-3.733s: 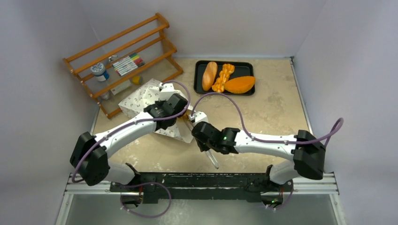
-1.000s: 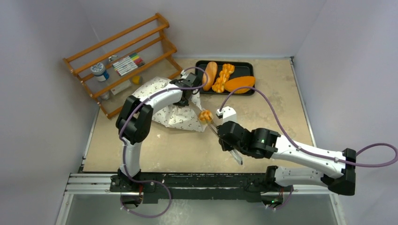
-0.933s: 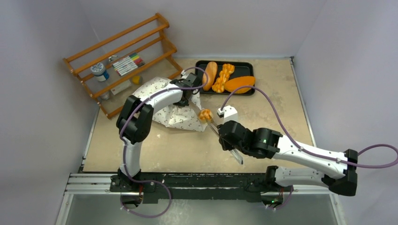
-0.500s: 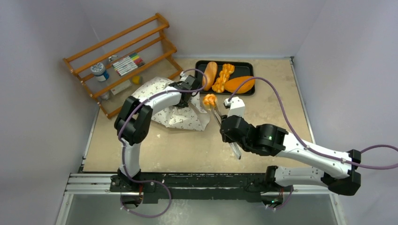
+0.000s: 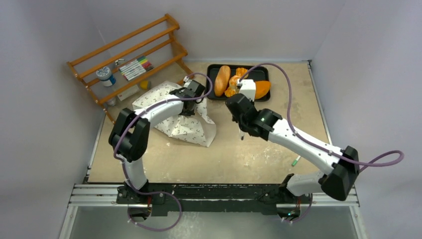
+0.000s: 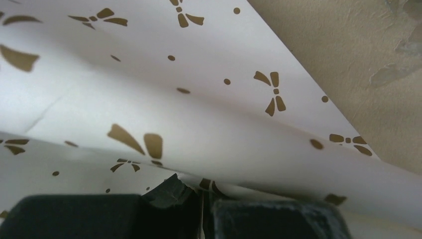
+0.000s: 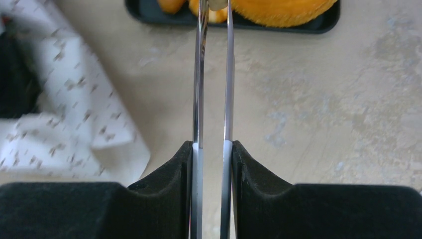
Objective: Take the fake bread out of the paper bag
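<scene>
Two hands, both gripping sth. R hand (image 7: 212,149) is clamped on metal tongs (image 7: 200,74), pads pressed vs. the 2 blades, which run nearly parallel w/ a thin gap. Tong tips reach a black tray (image 7: 278,29) at the far side of the table (image 7: 323,124), right by the orange bread (image 7: 283,7) lying in it. Can't tell if a piece sits btw the tips, since the wrist view cuts them off. From above, a long loaf (image 5: 222,79) lies at the tray's left.

L hand (image 6: 203,199) is pinched together on a fold of the paper bag (image 6: 199,114), white w/ brown winged marks. From above it grips the bag near its middle. The bag slumps on the table just left of the tray. Wooden rack (image 5: 129,55) stands behind the bag. Green pen (image 5: 296,160) lies on the table nr the R arm.
</scene>
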